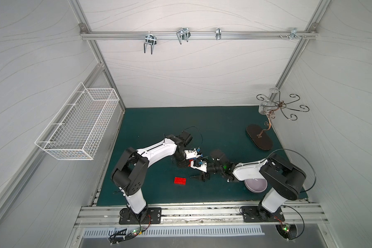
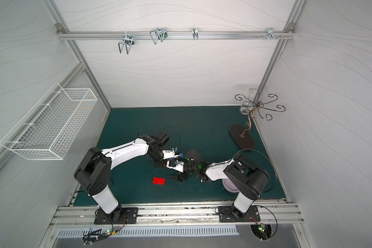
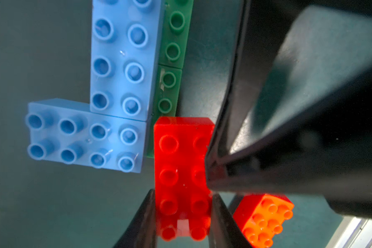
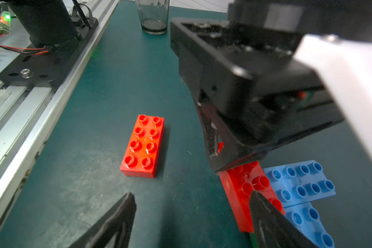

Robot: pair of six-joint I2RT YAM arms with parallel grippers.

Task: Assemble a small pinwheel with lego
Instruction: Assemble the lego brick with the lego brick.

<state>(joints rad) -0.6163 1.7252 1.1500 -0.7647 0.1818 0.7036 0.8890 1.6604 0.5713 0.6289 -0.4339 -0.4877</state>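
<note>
Left jaws clamp a red brick (image 3: 180, 167) beside blue bricks (image 3: 120, 64), clear only in wrist views; right jaws stand apart.

loose brick (image 1: 180, 180) left of bowl (image 1: 256, 188), stand (image 1: 259, 140) behind bowl

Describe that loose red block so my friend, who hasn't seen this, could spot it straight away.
On the dark green mat, look just in front of where the two arms meet, toward their bases. A lone red brick lies flat there, studs up. Unlike the second red brick, gripped by the left pincer beside the blue bricks, nothing touches it.
</note>
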